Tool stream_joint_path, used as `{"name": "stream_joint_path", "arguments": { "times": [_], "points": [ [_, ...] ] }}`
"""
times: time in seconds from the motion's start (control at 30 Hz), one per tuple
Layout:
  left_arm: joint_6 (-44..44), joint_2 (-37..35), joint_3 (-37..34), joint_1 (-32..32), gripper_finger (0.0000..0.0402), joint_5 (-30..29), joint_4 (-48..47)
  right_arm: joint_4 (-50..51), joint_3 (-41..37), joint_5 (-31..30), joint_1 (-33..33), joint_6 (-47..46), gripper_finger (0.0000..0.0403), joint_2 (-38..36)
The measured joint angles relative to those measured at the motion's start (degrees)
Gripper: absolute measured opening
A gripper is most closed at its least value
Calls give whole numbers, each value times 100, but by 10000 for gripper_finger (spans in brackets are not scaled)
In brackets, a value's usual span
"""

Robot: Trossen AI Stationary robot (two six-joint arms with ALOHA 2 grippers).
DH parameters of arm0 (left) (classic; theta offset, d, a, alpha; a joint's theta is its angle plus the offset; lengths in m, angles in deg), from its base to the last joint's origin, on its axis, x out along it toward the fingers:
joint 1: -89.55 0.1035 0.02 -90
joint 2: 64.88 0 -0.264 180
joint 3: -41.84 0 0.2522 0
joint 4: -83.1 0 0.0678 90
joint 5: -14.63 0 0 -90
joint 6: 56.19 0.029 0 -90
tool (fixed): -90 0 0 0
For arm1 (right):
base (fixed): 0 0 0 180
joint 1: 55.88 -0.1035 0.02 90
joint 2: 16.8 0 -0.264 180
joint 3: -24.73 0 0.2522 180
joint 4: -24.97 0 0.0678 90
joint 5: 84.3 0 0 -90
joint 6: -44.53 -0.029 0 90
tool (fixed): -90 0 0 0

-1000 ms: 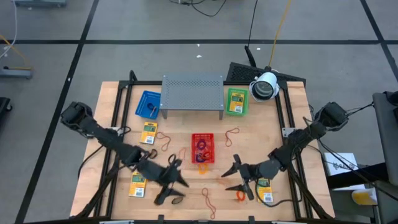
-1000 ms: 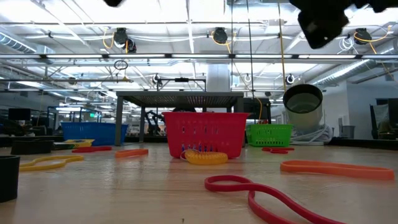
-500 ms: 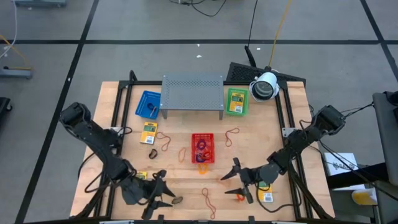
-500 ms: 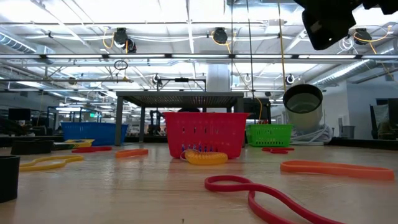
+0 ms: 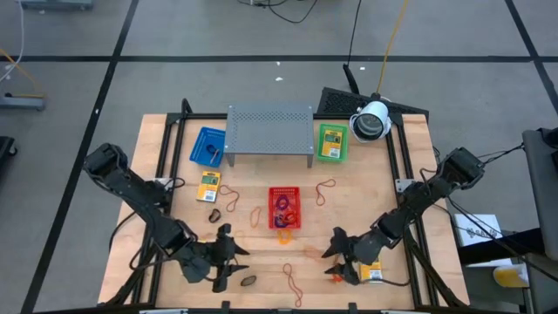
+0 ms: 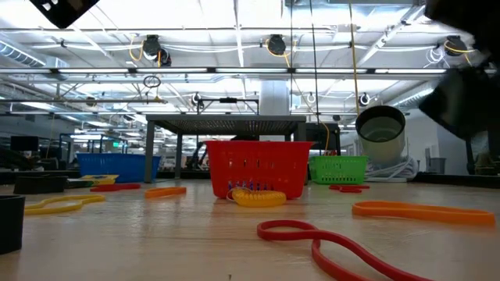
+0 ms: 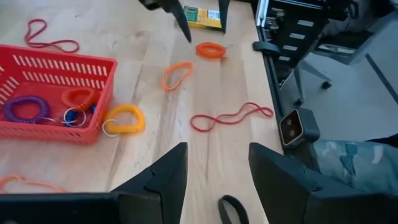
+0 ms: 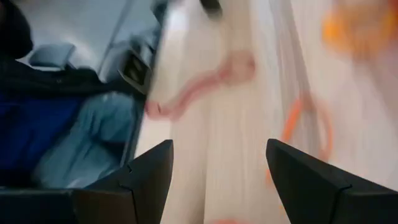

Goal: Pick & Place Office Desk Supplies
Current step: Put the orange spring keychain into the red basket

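Left gripper (image 5: 228, 262) hovering at counter's 7 o'clock, fingers (image 7: 163, 180) parted, empty, over black rubber-band loop (image 7: 231, 210). Right gripper (image 5: 342, 258) at 5 o'clock, fingers wide, empty. Risk: thin loop sliding, fingers closing empty.

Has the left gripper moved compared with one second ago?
Yes. In the high view the left gripper, open and empty, has shifted slightly toward the table's left side.
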Motion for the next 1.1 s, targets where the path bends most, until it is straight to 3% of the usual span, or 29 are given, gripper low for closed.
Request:
{"name": "stream_joint_path", "arguments": {
  "times": [0.13,0.3,0.7,1.1],
  "points": [
    [58,0,0,84,177,-1,1,527,-1,646,-2,-961,247,0],
    [50,0,0,147,177,-1,1,760,-1,959,-14,-1049,247,-2],
    [29,0,0,143,177,6,1,986,-1,743,-42,544,247,-2],
    [10,0,0,141,177,19,1,1049,-1,558,-52,1291,247,-2]
  ]
}}
